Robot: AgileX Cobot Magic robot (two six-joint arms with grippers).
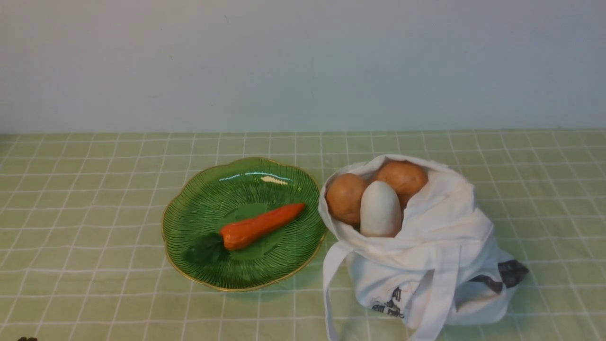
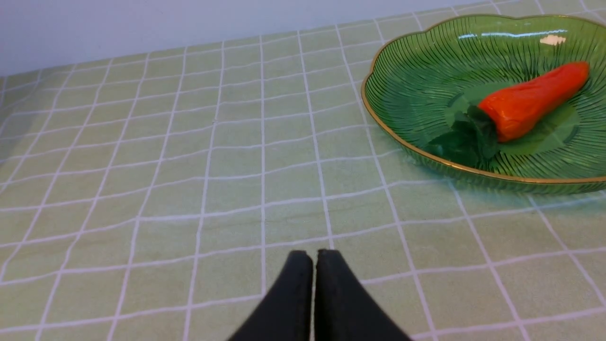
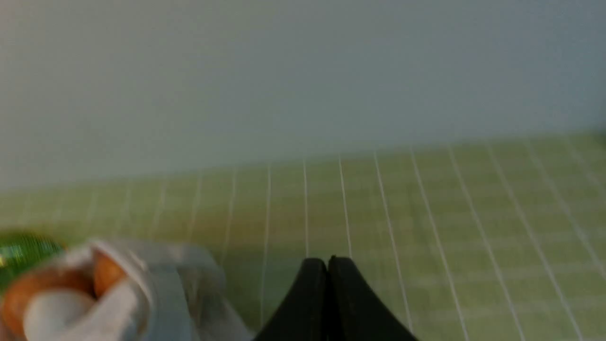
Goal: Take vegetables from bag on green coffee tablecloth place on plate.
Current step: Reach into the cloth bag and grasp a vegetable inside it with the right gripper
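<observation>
1. Cloth (image 1: 94, 203): pale green with white grid lines, spread under everything on the worktop.
2. Bag (image 1: 421, 265): white, lying at about four o'clock in the front view, its mouth facing ten o'clock, towards the plate.
3. Plate (image 1: 173, 253): green, gold-rimmed, just beside the bag's mouth at nine o'clock.
4. Carrot (image 1: 260, 226): on the plate, tip at two o'clock, leaves at eight.
5. Potatoes: one (image 1: 346, 199) at the mouth's plate side, the other (image 1: 402, 180) at its one o'clock.
6. Radish (image 1: 381, 208): white end out between them, long axis near twelve to six, leaves hidden.
7. Right jaws (image 3: 326, 265): pressed together, empty; probably the nearer arm, with the bag towards the plate side of them.
8. Left jaws (image 2: 315, 258): also together, empty.
</observation>
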